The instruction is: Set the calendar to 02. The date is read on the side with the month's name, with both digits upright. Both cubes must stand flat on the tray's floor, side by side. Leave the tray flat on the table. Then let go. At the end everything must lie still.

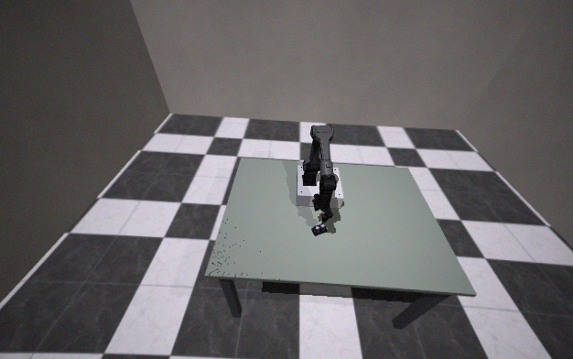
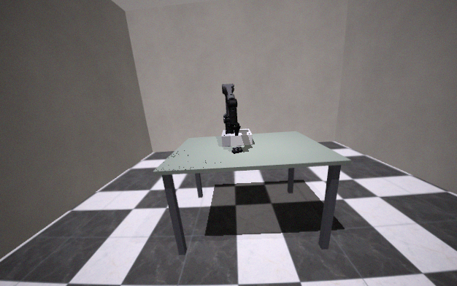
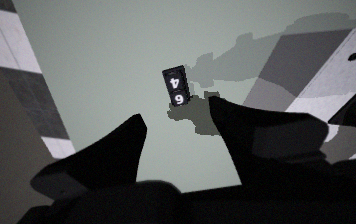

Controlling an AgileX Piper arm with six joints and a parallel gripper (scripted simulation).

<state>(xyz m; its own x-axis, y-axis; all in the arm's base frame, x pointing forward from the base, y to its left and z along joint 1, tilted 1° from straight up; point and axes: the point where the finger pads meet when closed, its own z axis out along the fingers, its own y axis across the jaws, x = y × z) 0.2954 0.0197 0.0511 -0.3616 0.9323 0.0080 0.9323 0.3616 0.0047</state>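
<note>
Item: our black parallel gripper (image 3: 175, 115), fingers spread wide, holding nothing. Beyond it, the small black calendar tray (image 3: 176, 86) on the pale green table (image 3: 100, 60), apparently showing 4 and 6. Next: regrasp a cube.

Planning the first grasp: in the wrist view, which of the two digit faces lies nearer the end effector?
The face that looks like a 6; the one showing 4 lies beyond it, farther from the open end effector.
</note>
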